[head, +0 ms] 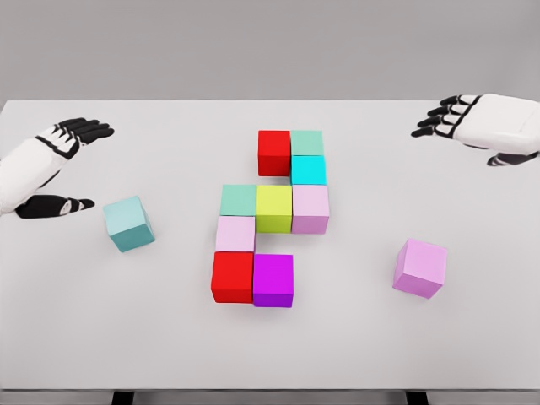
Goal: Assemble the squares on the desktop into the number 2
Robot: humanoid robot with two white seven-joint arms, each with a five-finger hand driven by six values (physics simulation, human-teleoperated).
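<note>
Left hand (52, 164): fingers apart, holds nothing.
Right hand (481, 125): fingers apart, holds nothing.
Teal cube (129, 224): near left hand, not touching.
Pink cube (419, 267): alone.

We see our left hand (61, 164) at about nine o'clock, its white forearm coming in from the left edge, black fingers (84, 129) spread toward two or three o'clock and the thumb (59, 206) splayed well apart below them, holding nothing. Our right hand (477, 125) sits at about two o'clock, its white back turned up, the dark fingers (439, 118) loosely extended toward nine o'clock and likewise empty.
</note>
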